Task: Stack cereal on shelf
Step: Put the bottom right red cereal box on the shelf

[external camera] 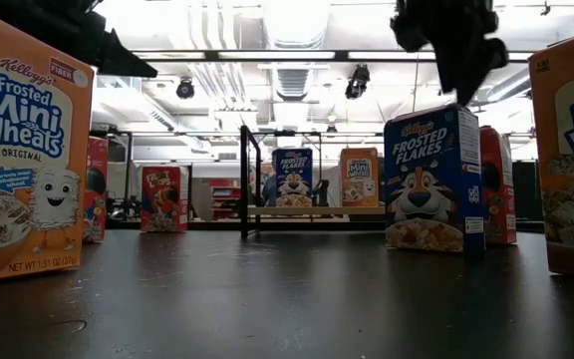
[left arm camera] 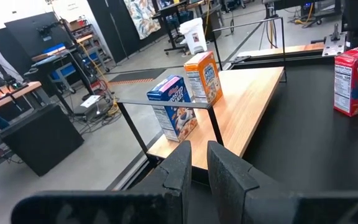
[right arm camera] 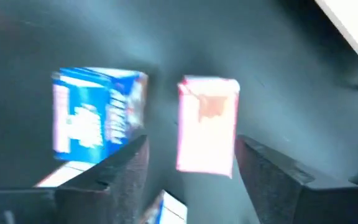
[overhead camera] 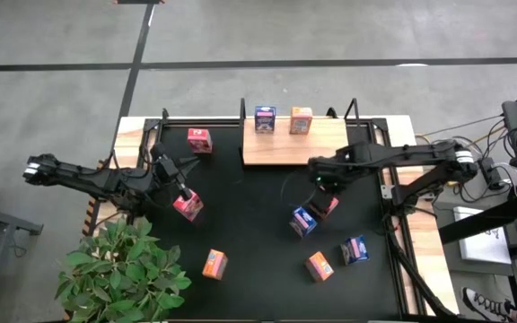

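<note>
High view counts two boxes on the shelf (overhead camera: 294, 148), seven left on the bench. Right end effector (overhead camera: 324, 199) gapes, seemingly straddling a pink box (right arm camera: 207, 124); left end effector (overhead camera: 179, 187) pinched shut, empty.

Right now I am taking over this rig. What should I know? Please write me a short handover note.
Left gripper: shut, empty, over the left side of the black mat.
Right gripper: open, fingers either side of a red box on the mat, not gripping it; a blue box stands beside.
Done: a second blue box and an orange box stand on the shelf.
Left: seven boxes on the mat, three red, two blue, two orange.
</note>
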Robot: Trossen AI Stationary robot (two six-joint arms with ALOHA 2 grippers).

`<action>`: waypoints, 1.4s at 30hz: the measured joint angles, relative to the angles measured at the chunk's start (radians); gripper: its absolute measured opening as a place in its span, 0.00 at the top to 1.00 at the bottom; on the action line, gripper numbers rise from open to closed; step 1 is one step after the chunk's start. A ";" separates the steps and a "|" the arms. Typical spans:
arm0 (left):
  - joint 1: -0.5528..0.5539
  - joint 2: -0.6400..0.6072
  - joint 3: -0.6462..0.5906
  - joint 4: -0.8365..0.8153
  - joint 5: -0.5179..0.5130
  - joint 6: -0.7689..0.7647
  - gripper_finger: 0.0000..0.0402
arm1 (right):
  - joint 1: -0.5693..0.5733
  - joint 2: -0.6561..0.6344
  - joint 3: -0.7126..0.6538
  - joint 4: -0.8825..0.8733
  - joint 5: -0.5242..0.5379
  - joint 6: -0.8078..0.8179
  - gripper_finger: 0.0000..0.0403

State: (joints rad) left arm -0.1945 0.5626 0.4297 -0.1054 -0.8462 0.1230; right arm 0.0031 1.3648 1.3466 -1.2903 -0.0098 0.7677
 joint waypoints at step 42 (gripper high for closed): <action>0.000 -0.001 0.000 0.000 0.000 -0.004 0.91 | 0.031 0.053 -0.073 0.058 0.088 0.026 0.34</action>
State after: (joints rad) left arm -0.1945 0.5613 0.4297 -0.1055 -0.8459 0.1188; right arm 0.0343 1.4174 1.2731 -1.2324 0.0782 0.7932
